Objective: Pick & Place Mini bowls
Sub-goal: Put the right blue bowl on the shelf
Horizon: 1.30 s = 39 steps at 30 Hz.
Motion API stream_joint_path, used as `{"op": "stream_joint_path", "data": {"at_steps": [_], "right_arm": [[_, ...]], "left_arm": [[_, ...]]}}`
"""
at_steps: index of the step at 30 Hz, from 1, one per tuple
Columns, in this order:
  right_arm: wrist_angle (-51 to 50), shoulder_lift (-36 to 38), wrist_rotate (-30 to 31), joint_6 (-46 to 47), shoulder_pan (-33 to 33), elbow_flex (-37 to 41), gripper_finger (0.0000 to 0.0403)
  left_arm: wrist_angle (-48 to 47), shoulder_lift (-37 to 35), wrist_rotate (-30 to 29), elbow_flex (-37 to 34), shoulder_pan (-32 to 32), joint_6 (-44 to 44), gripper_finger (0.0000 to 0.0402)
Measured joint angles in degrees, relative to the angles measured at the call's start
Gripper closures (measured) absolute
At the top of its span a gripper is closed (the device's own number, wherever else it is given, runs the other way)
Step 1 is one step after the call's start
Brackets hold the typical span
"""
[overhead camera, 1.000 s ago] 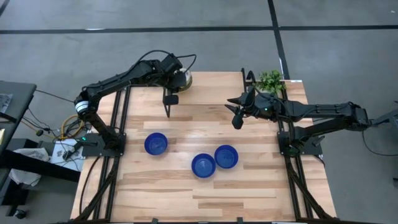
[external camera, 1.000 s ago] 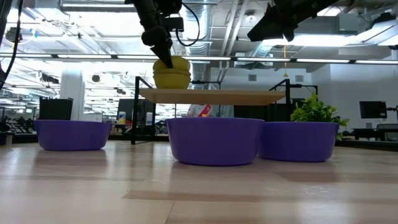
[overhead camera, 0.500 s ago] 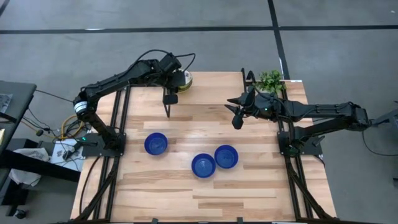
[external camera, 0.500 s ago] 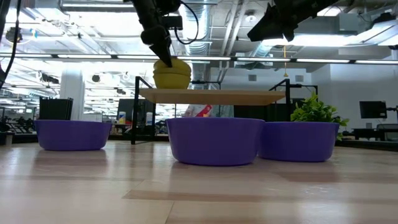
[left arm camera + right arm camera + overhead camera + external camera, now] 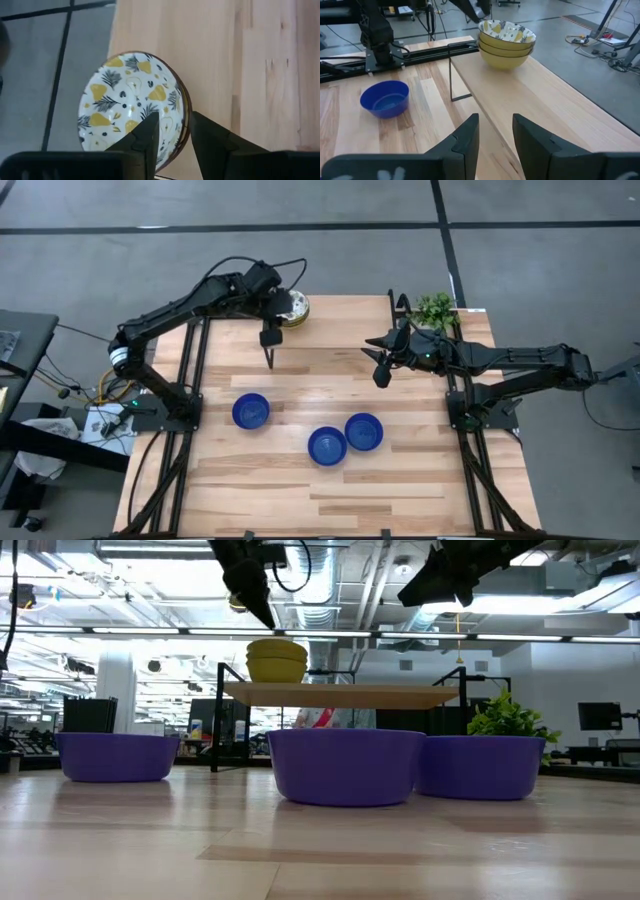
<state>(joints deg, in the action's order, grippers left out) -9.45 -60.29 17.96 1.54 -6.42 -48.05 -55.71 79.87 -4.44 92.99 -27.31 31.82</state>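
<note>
A stack of three yellow mini bowls (image 5: pixel 506 42), the top one cream inside with a pear and leaf pattern (image 5: pixel 132 100), stands on its base on a raised wooden shelf (image 5: pixel 340 695) at the table's far side. My left gripper (image 5: pixel 258 605) hovers open just above the stack's left rim and touches nothing; the top bowl's rim shows below its fingers (image 5: pixel 174 120). Three blue mini bowls (image 5: pixel 250 410), (image 5: pixel 327 445), (image 5: pixel 364 431) sit on the table top. My right gripper (image 5: pixel 380 365) hangs open and empty over the table's far right part (image 5: pixel 495 122).
A small green plant (image 5: pixel 435 310) stands at the shelf's far right end. The shelf rests on thin black legs (image 5: pixel 270 352). Bare wood lies between the shelf and the blue bowls and along the table's near edge.
My left gripper's fingertips were at the top bowl's rim; it has since risen, and now hangs clear above the stack. The bowls have stayed where they were.
</note>
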Motion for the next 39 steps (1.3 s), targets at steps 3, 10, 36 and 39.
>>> {"op": "stream_joint_path", "data": {"at_steps": [3,10,36,39], "right_arm": [[-0.02,0.0,0.0,0.0,0.01,0.0,0.0294],[-0.02,0.0,-0.04,0.53,0.17,0.0,0.0294],[9.82,0.78,-5.99,0.98,3.84,-4.19,0.0294],[9.71,1.5,-5.99,0.04,4.86,-6.05,0.0294]], "left_arm": [[0.26,-1.85,1.29,0.0,0.0,-2.93,0.0293],[0.49,-7.58,8.34,0.0,0.02,-13.03,0.0293],[12.37,-24.13,16.27,-18.66,15.4,-51.07,0.0293],[14.78,-24.73,14.25,-21.57,19.26,-53.88,0.0293]]}}
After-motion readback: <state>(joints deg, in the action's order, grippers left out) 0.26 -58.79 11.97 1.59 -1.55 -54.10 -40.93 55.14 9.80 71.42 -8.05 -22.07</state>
